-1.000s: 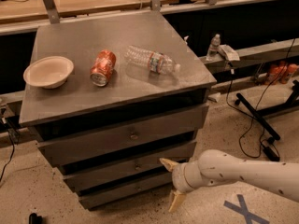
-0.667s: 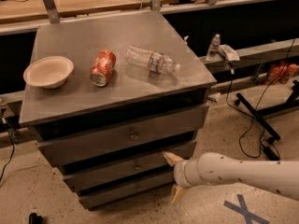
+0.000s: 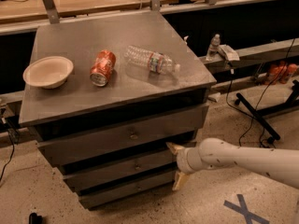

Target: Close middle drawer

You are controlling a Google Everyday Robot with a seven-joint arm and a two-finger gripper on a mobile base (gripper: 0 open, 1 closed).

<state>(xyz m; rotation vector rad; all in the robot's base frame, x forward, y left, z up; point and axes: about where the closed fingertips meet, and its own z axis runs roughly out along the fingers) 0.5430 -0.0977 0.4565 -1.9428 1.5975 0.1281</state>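
The grey cabinet has three drawers. The middle drawer (image 3: 107, 171) is a long low front with a small round knob (image 3: 137, 165); it sticks out a little under the taller top drawer (image 3: 93, 143). The lowest drawer front (image 3: 117, 192) is below it. My gripper (image 3: 177, 165) is at the right end of the middle drawer's front, on a white arm coming in from the right. It is open and empty. The upper finger (image 3: 174, 148) is at the drawer's right corner and the lower finger (image 3: 180, 181) hangs beside the lowest drawer.
On the cabinet top lie a white bowl (image 3: 48, 71), a red soda can (image 3: 103, 67) and a clear plastic bottle (image 3: 152, 60). A black stand leg (image 3: 257, 118) and cables lie on the floor at right. A blue X (image 3: 244, 210) marks the floor.
My gripper has moved in and slightly down toward the middle drawer's right end. The items on top have not moved.
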